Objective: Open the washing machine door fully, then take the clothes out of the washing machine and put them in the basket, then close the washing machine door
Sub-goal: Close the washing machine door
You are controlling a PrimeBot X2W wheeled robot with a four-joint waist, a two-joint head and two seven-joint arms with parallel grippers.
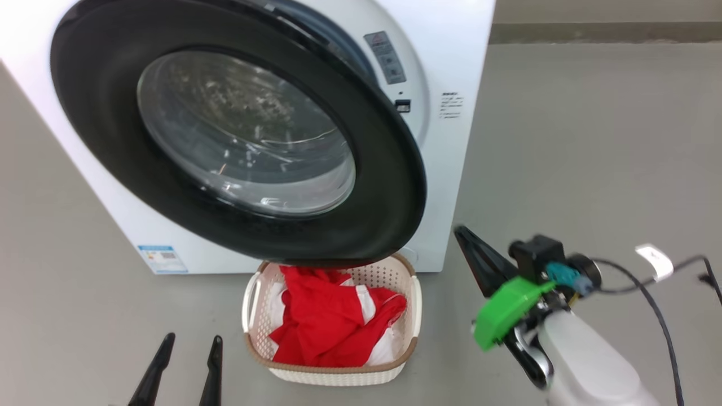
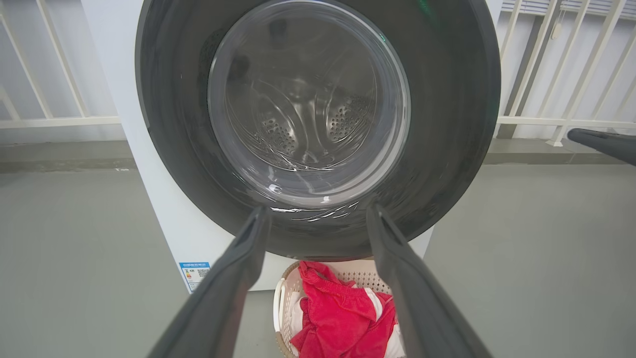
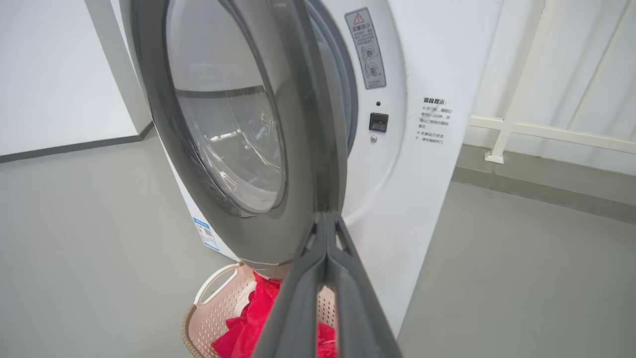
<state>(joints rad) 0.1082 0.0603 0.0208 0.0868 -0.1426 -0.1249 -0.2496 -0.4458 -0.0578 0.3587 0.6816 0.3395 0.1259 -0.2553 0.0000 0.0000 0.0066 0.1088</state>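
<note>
Door [image 1: 237, 141]: ajar at the washer [image 1: 451, 169], closing still to do; clothes [image 1: 333, 327]: out of the drum, heaped in the basket [image 1: 338, 375] on the floor beneath the door; left jaws: spread, empty; right jaws: clenched on nothing near the door's edge.

The top of the large round door [image 1: 242, 135], glossy black rim around clear glass, runs off the head view's upper edge. Its lower rim hides the far end of the small cream-white perforated plastic basket [image 1: 338, 376]. The print on the small blue sticker [image 1: 162, 258] is too small to read. The long dark fingers [image 2: 417, 298] of the left gripper [image 2: 318, 210] cover part of the bright red fabric clothes [image 2: 338, 318] in its wrist view.
</note>
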